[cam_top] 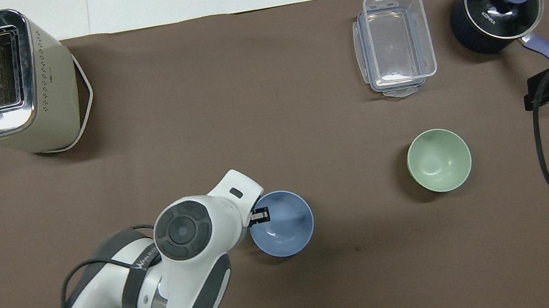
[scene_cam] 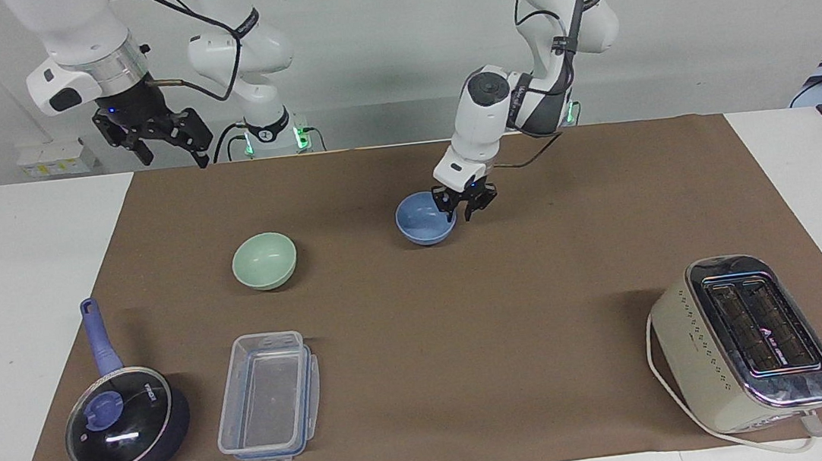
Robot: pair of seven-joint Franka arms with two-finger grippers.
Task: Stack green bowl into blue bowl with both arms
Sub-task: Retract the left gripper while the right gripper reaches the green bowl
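The blue bowl [scene_cam: 423, 219] sits on the brown mat near the table's middle; it also shows in the overhead view [cam_top: 282, 223]. My left gripper [scene_cam: 459, 212] is at the bowl's rim on the side toward the left arm's end. Its fingers stand apart, one inside the rim and one outside. In the overhead view only one finger [cam_top: 261, 215] shows under the wrist. The green bowl [scene_cam: 264, 260] sits alone toward the right arm's end, also seen from overhead [cam_top: 439, 160]. My right gripper [scene_cam: 165, 143] is open, empty and raised, and it waits over the mat's edge.
A toaster [scene_cam: 745, 342] stands toward the left arm's end, farther from the robots. A clear plastic container [scene_cam: 268, 400] and a dark lidded pot with a blue handle [scene_cam: 125, 421] stand farther from the robots than the green bowl.
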